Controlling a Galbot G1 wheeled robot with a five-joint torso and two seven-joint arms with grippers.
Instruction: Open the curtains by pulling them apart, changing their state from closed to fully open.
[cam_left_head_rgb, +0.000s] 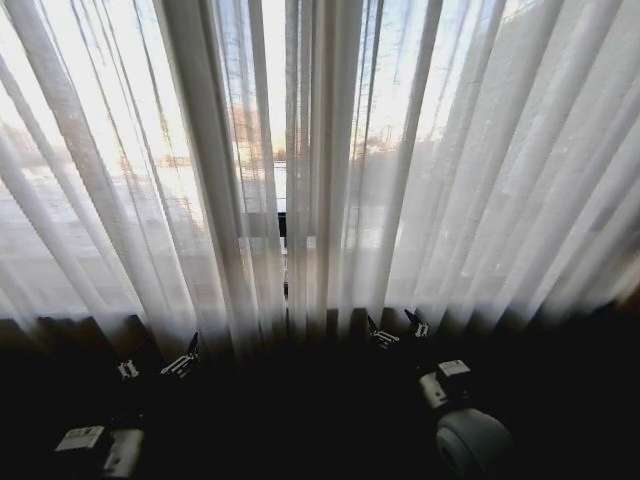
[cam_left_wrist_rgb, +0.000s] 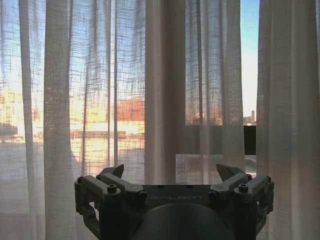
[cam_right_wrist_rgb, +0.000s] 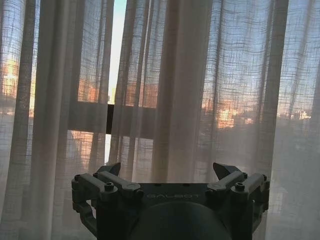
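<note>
Across the window ahead, the curtains (cam_left_head_rgb: 320, 170) hang nearly closed, meeting at a narrow middle gap. Light, limp and sheer, they probably pinch best at a thick inner-edge fold. The left gripper (cam_left_head_rgb: 155, 367) and right gripper (cam_left_head_rgb: 397, 331) wait low before them, jaws spread and empty.

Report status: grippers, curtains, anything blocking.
Left gripper open, right gripper open, both low before the curtains. Curtains nearly closed, narrow centre gap. Nothing blocking.

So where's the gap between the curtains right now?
In the head view, the narrow gap sits just left of centre in the curtains, above and between the two open pincers.
</note>
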